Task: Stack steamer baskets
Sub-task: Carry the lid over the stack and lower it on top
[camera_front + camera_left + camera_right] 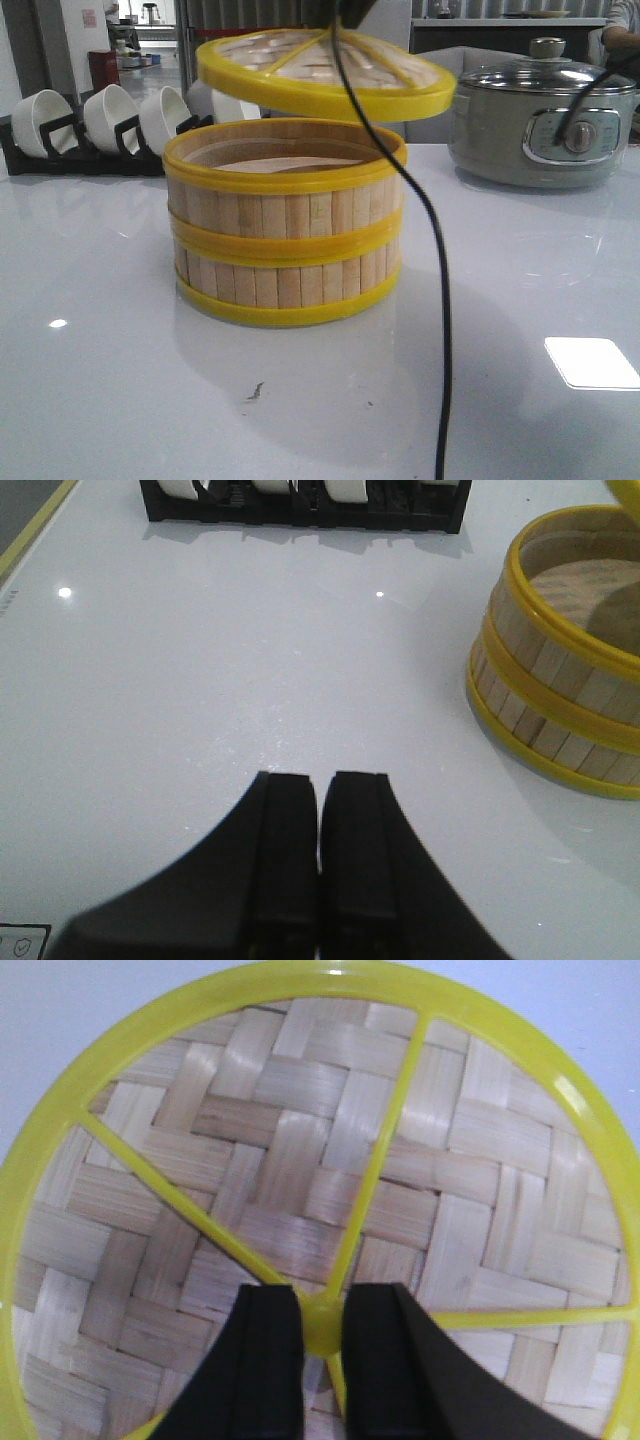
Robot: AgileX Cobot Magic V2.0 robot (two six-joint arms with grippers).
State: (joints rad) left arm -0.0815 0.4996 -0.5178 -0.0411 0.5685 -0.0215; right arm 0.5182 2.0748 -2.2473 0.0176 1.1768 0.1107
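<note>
White table (pixel 120 400): 2 stacked slatted baskets (pixel 285 235), woven yellow-rimmed lid (pixel 325 70) tilted above.

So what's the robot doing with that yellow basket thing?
It's putting the lid on steamer baskets. Two steamer baskets already sit one on top of the other on the white table. The right end effector grips the woven lid by its centre, tilted in the air just above them. The left end effector is shut and holds nothing.
</note>
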